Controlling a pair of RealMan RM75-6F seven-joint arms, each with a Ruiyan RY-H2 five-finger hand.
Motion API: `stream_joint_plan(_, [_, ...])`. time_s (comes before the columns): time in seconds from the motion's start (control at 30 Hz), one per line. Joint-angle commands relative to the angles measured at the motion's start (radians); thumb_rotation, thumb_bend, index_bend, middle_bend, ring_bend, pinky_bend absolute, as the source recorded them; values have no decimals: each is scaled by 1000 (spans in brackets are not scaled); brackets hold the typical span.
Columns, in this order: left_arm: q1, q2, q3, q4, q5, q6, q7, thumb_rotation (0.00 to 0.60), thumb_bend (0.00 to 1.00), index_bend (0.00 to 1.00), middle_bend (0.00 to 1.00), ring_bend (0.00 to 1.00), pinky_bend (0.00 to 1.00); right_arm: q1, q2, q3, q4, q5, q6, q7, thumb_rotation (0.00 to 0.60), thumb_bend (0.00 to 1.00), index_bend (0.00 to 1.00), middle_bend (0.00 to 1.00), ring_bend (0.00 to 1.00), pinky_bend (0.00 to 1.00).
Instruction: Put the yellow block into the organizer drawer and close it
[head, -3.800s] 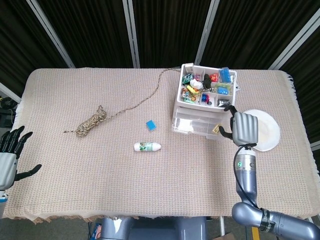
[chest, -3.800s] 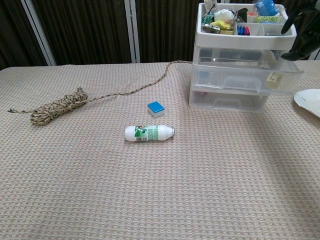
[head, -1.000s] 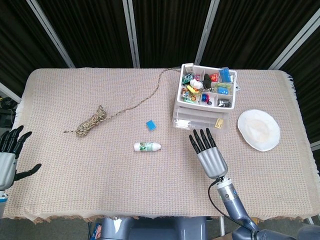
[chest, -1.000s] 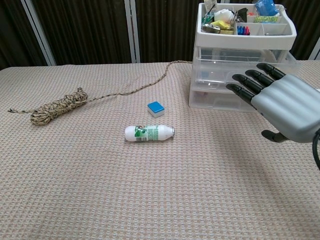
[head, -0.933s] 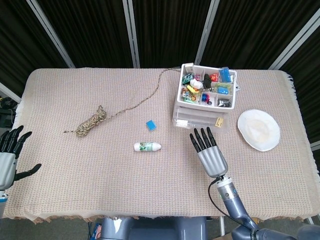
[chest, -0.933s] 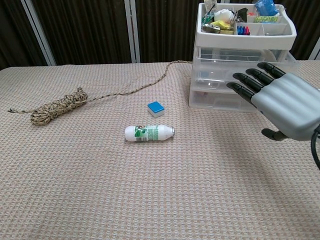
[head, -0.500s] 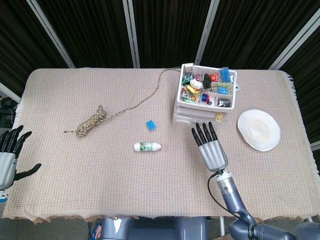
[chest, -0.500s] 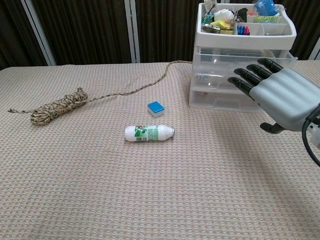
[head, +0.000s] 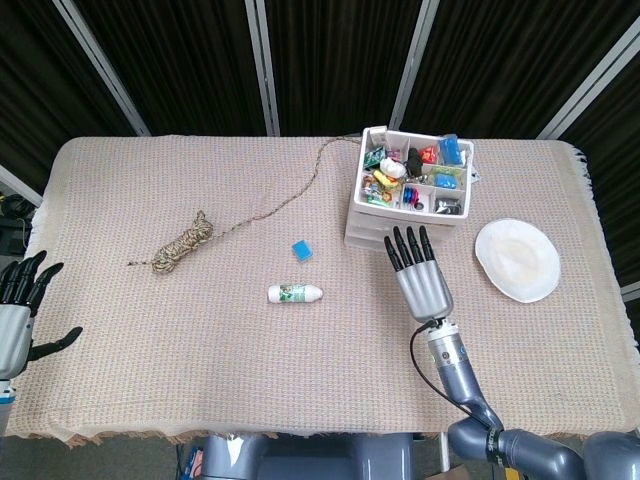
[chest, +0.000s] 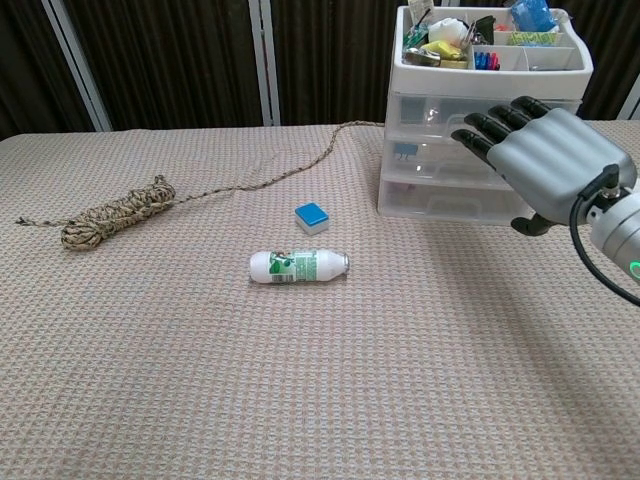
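The clear plastic organizer stands at the back right, its top tray full of small items. All its drawer fronts look flush in the chest view. My right hand is flat with fingers stretched out, its fingertips against the top drawer front. I cannot see the yellow block; the hand covers the part of the drawer where it lay. My left hand hangs at the table's left edge, fingers spread, holding nothing.
A small blue block and a white bottle lie mid-table. A coiled rope trails toward the organizer. A white plate sits right of the organizer.
My right hand has moved forward to the organizer. The top drawer that stuck out with the yellow block in it has slid in flush. The left hand has not moved.
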Motion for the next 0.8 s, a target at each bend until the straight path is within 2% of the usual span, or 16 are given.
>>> stream_joint_plan(0.03, [0,0,0,0,-1,0,0,600,188,126,0,0,0,15,0,13,6,18,-13,-7,600,135,35,0,0,0])
stream_joint_plan(0.23, [0,0,0,-1,-1,0,0,600,189,126,0,0,0,24,-5,22,3,50,-21,-18,600,136,36,0,0,0])
stream_joint_plan(0.4, [0,1,0,-2,-1,-2,-1,600,188,125,0,0,0,6,11,4,-48,51,-2,-1,600,135,36,0,0,0])
stream_joint_plan(0.5, [0,2,0,-2,-1,-2,-1,600,189,125,0,0,0,-21,34,-20,-116,38,24,36,600,136,36,0,0,0])
stream_joint_plan(0.6, [0,2,1,-2,0,-2,-1,600,190,127,0,0,0,-62,94,-54,-236,-1,69,104,600,134,36,0,0,0])
stream_joint_plan(0.8, [1,2,1,-2,0,0,2,600,189,140,0,0,0,-123,212,-63,-423,-12,127,249,600,111,25,0,0,0])
